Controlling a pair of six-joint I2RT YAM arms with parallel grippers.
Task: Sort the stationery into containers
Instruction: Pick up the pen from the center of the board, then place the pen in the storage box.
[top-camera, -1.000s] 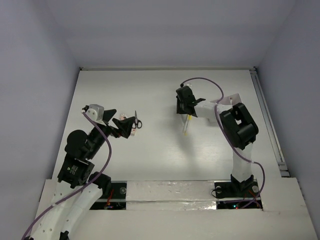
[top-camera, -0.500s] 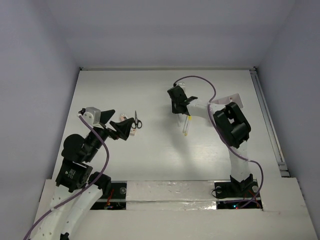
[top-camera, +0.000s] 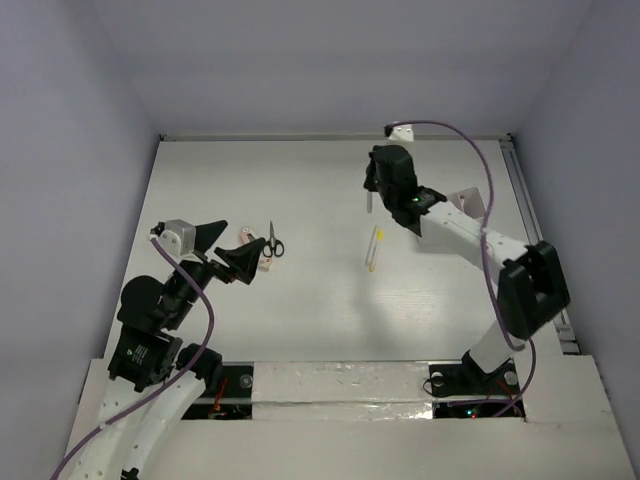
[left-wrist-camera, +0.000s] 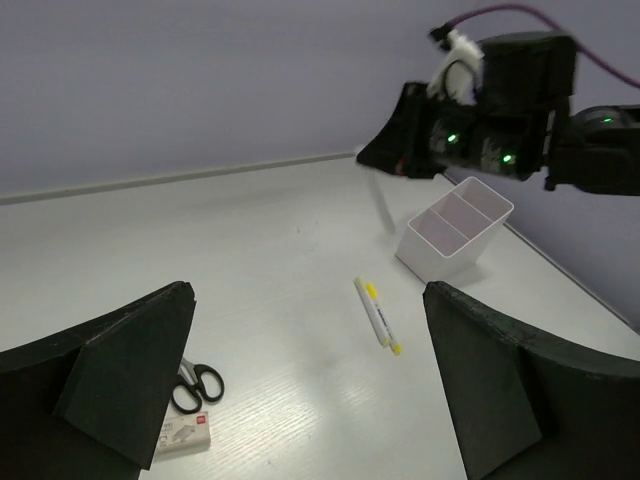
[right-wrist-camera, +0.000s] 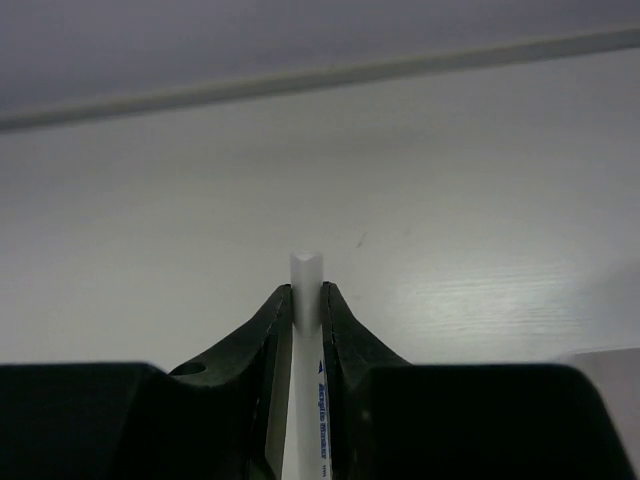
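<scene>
**Now: right gripper (right-wrist-camera: 306, 295) clamped on a white pen (right-wrist-camera: 305, 275)**

Seen close up, the pen is a thin white barrel with small blue lettering. Its squared white end pokes out just past the fingertips that pinch it. It hangs from the gripper over the far right of the table (top-camera: 310, 320), just left of a whitish three-compartment container (left-wrist-camera: 455, 230).

Two more pens with yellow ends (top-camera: 373, 248) lie side by side nearer the arms. At the left, black-handled scissors (top-camera: 273, 240) rest just beside a small pale eraser (left-wrist-camera: 185, 432). The left gripper (left-wrist-camera: 310, 292) hovers there with jaws wide apart, holding nothing.

The table is white with faint grain, and plain lilac-grey walls (top-camera: 330, 70) enclose it.
</scene>
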